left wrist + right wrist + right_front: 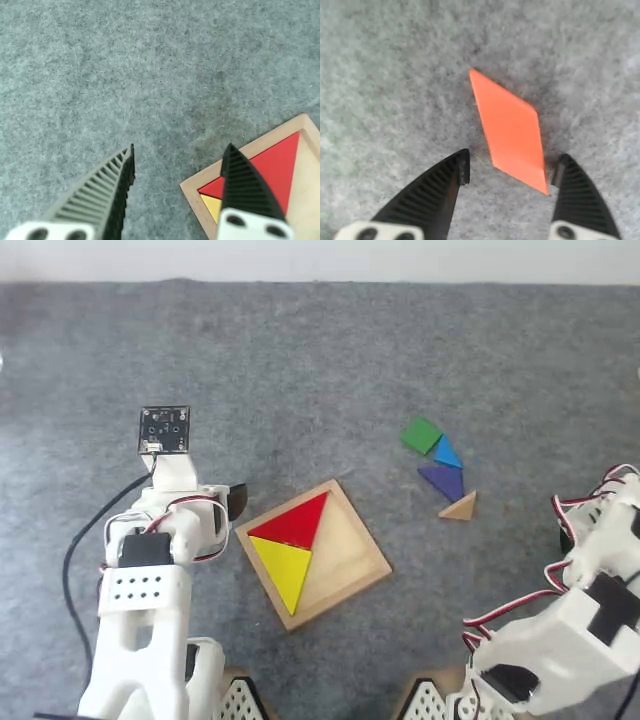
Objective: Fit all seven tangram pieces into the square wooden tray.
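Note:
The square wooden tray [350, 555] lies in the middle, turned like a diamond, and holds a red triangle [295, 523] and a yellow triangle [283, 568]. My left gripper [232, 502] is open just off the tray's left corner; its wrist view has the gripper [180, 148] over bare carpet with the tray corner [192, 187] beside one finger. A green square [421, 435], a blue triangle [447, 454], a purple triangle [442, 480] and a tan triangle [460, 507] lie to the tray's right. My right gripper [515, 156] stands open astride one end of an orange parallelogram [510, 130].
Grey carpet covers the whole table. The right arm [600, 570] stands at the right edge, the left arm's body [150, 580] at the front left. Open carpet stretches behind the tray and the loose pieces.

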Available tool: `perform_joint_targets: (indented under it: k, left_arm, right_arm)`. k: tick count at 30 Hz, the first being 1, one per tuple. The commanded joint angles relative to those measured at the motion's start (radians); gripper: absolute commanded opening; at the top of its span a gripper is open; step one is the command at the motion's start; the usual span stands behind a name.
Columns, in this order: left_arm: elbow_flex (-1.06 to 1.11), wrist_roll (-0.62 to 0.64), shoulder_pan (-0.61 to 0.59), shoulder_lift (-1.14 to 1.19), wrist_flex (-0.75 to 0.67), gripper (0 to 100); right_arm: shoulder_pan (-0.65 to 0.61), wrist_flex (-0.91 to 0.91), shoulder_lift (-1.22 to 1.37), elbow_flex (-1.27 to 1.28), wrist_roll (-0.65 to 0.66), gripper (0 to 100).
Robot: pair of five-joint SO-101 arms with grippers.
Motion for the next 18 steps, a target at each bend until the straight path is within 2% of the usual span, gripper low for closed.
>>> perform_joint_targets:
  k: [1, 11, 14, 18]
  left_arm:
    - [-0.008, 0.005, -0.006, -0.028, -0.021, 27]
    - [-0.008, 0.005, -0.006, -0.028, -0.021, 27]
    - [-0.008, 0.005, -0.006, -0.028, -0.021, 27]
    - [-0.008, 0.005, -0.006, -0.028, -0.021, 27]
  right_arm:
    - [-0.008, -0.073, -0.004, -0.048, -0.012, 18.6]
    - [0.042, -0.116, 0.013, -0.051, 0.008, 19.5]
    - [0.038, -0.124, 0.042, -0.054, 0.121, 13.6]
    - [0.016, -0.15, 0.071, -0.072, 0.414, 2.7]
